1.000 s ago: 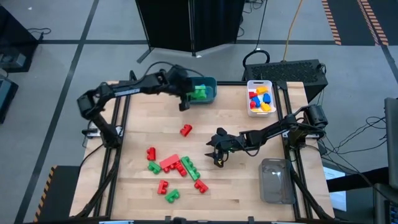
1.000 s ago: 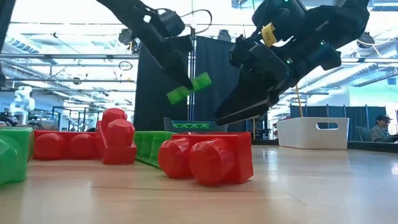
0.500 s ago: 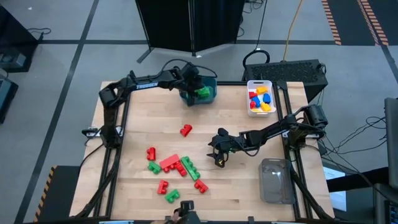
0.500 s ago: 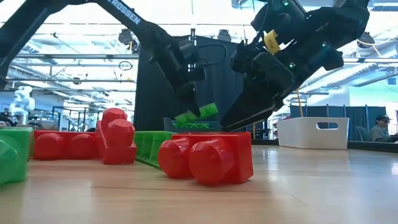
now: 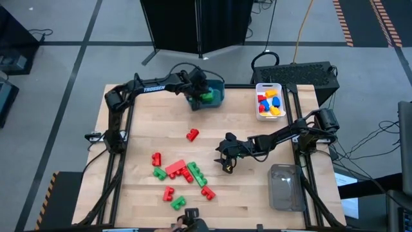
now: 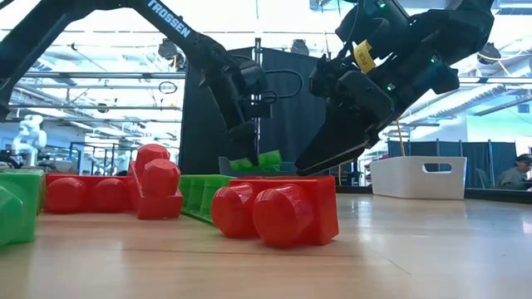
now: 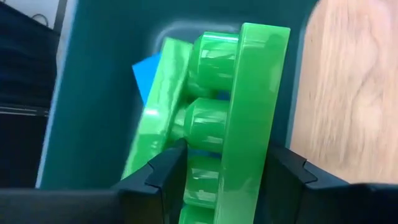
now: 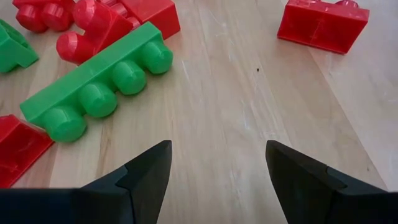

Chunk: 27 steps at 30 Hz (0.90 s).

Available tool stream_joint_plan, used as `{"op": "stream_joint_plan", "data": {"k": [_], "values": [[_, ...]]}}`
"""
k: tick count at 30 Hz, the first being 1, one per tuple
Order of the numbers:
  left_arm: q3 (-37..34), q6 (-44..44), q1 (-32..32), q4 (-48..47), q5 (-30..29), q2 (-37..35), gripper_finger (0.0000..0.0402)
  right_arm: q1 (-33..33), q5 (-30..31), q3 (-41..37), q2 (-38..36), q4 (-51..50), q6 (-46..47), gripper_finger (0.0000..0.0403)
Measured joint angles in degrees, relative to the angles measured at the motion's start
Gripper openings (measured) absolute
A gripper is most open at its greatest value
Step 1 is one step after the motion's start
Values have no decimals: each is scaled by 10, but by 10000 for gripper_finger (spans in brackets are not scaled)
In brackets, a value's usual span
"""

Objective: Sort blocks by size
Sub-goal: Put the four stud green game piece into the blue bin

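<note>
— At the table's far edge, item one: what sits in the teal plastic bin [image 5: 217,95]?

— Left gripper [image 5: 201,94], lowered into that bin, jaws clamped on a long green studded plastic brick [image 7: 245,118]. A second green brick [image 7: 155,115] leans beside it there, with a blue piece [image 7: 144,73] underneath.

— Item two, the right gripper [image 5: 225,161]?

— Hovering over bare wood right of the loose pile, fingers [image 8: 146,174] spread apart, nothing between them. Ahead of it lies a long green four-stud brick [image 8: 96,90].

— Item three, loose stock on the wooden table [image 5: 257,193]?

— One short red brick [image 5: 192,135] alone, between the teal bin and the pile. Nearer the front edge, a cluster of red and green studded bricks [image 5: 180,175], several touching, a few stragglers closest to the front.

— Other containers?

— White plastic bin [image 5: 270,86] at the far right, holding red, yellow and blue bricks [image 5: 268,103]. Clear plastic bin [image 5: 285,187] at the near right; contents, cannot tell.
</note>
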Motion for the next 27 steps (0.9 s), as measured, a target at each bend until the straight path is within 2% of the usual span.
{"op": "stream_joint_plan", "data": {"k": [7,11,15,22,27], "values": [[0,3,-17,13,-5,0,215,0,0,0,0,0,0,247],[0,3,-24,13,-63,-2,247,0,0,0,0,0,1,247],[0,3,-31,-10,-103,-27,255,0,0,0,0,0,1,247],[0,-17,-51,-86,-64,-102,255,1,0,0,0,-3,0,247],[-20,-47,-72,-116,-3,-159,255,8,0,0,0,-3,0,247]]}}
